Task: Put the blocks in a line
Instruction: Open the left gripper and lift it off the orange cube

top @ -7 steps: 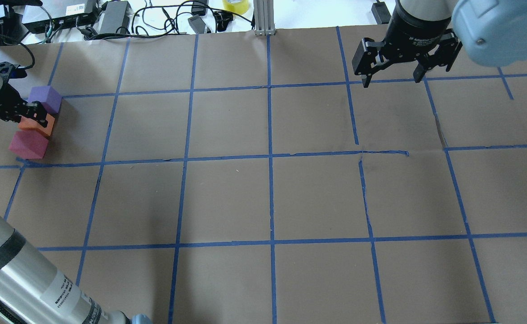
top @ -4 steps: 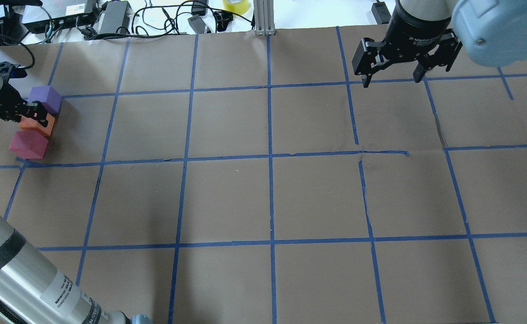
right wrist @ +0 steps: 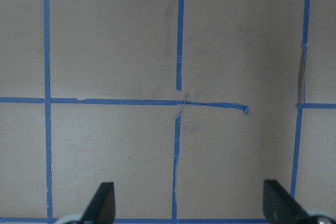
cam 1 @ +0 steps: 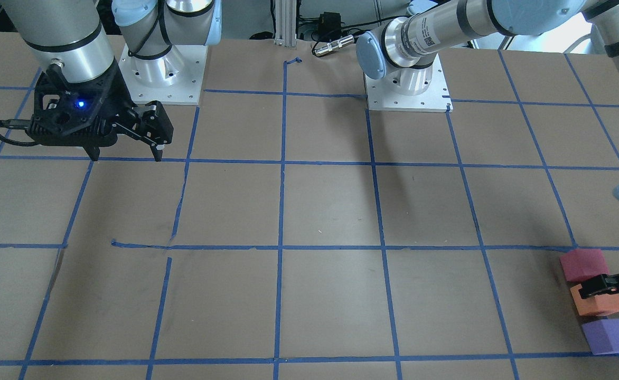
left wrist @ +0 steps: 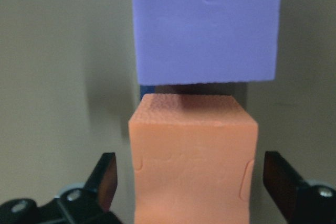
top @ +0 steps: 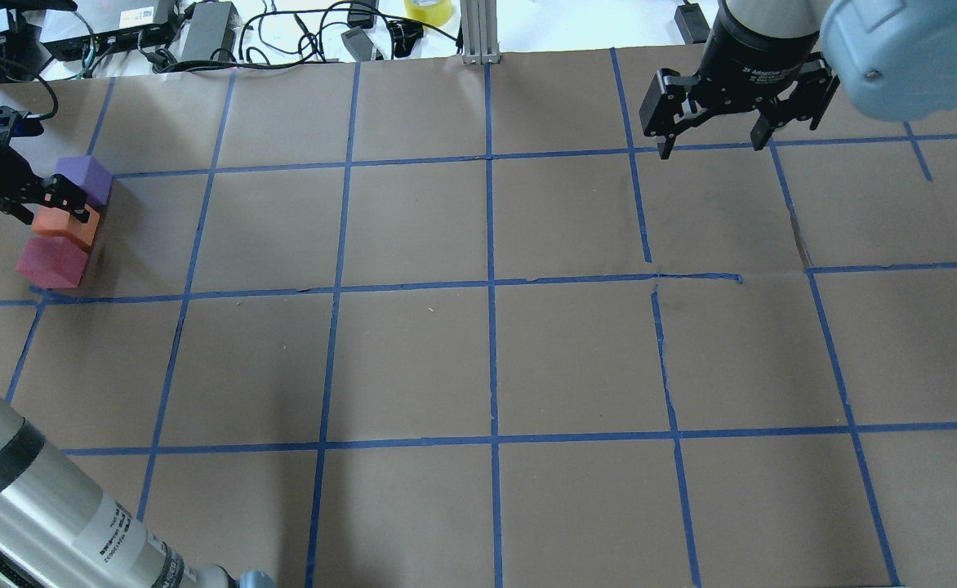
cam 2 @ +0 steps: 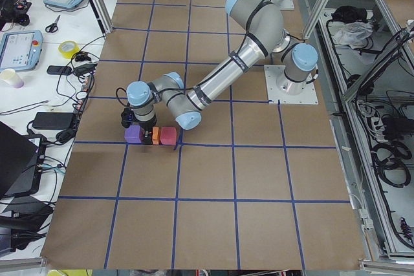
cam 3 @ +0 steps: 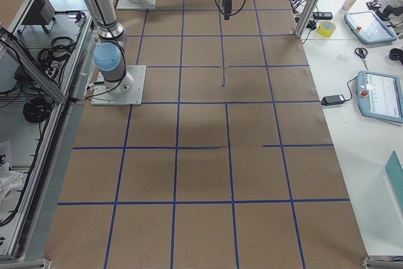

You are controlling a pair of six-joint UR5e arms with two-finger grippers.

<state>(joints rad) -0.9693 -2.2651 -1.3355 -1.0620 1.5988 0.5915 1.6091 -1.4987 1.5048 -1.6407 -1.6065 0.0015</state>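
Note:
Three blocks lie in a short row at the table's far left: purple [top: 84, 178], orange [top: 68, 229] and pinkish-red [top: 50, 263]. They also show in the front view: purple [cam 1: 610, 336], orange [cam 1: 600, 305], pinkish-red [cam 1: 584, 265]. My left gripper [top: 74, 206] is open and straddles the orange block [left wrist: 191, 166]. A small gap shows between each finger and the block, and the purple block [left wrist: 205, 24] lies just beyond. My right gripper [top: 711, 140] is open and empty, hanging above the far right of the table [cam 1: 126, 154].
Brown paper with a blue tape grid [top: 491, 282] covers the table. Cables, power bricks and a yellow tape roll [top: 428, 10] lie past the far edge, beside an aluminium post [top: 478, 33]. Both arm bases [cam 1: 407, 87] are bolted on at the robot's side.
My left gripper has stayed in place, still around the orange block. The right arm has not moved.

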